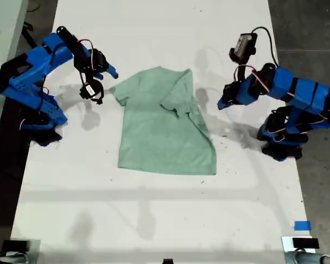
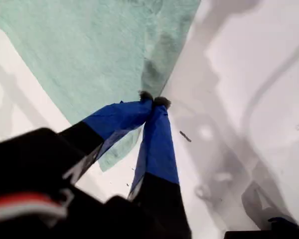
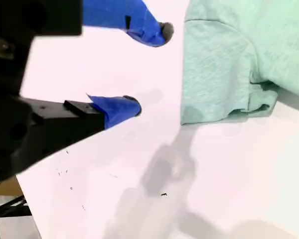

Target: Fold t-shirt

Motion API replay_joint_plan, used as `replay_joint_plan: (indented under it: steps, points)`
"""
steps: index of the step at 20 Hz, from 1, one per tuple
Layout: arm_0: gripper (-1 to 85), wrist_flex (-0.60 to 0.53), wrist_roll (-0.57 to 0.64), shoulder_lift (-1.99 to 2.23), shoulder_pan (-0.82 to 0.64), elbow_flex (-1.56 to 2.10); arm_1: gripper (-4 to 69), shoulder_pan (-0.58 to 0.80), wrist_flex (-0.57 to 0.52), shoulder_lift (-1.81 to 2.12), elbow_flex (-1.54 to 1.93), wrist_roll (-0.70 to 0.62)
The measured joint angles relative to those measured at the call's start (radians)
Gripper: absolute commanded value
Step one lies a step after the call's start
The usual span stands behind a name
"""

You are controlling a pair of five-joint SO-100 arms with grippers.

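Lengthwise up the table [image 1: 154, 33], t-shirt [image 1: 159, 132], collar away from viewer.

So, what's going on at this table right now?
Two arms are folding a pale green t-shirt on a white table. Its side on the exterior view's right is already folded inward. My first gripper, shut, holds nothing near that edge. My second gripper is open by the flat sleeve, not touching it.

You are looking down on a long white table [image 1: 154, 33] under bright light that casts soft grey shadows, with dark grey floor [image 1: 305, 33] along the exterior view's right.
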Motion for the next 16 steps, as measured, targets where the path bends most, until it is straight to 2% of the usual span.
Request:
replay_joint_plan:
  steps: [4,10,12,13,15,16]
  points:
    - [24.6,-0.147,0.003,-0.158,-0.002,0.046,2.0,-0.002,0.0,0.012,0.0,0.0]
    - [25.8,-0.265,0.003,-0.408,-0.008,0.046,2.0,-0.003,0.0,0.025,0.005,0.0]
    - [16.4,-0.265,0.003,-0.436,-0.026,0.044,2.0,-0.009,0.0,0.029,0.009,0.002]
    - [6.0,-0.265,0.003,-0.446,-0.037,0.041,2.0,-0.012,0.0,0.032,0.011,0.003]
    - [0.0,-0.264,0.003,-0.48,-0.051,0.0,2.0,-0.014,0.0,0.044,0.018,0.011]
    - [0.0,-0.264,0.002,-0.482,-0.054,-0.006,2.0,-0.015,0.0,0.051,0.023,0.014]
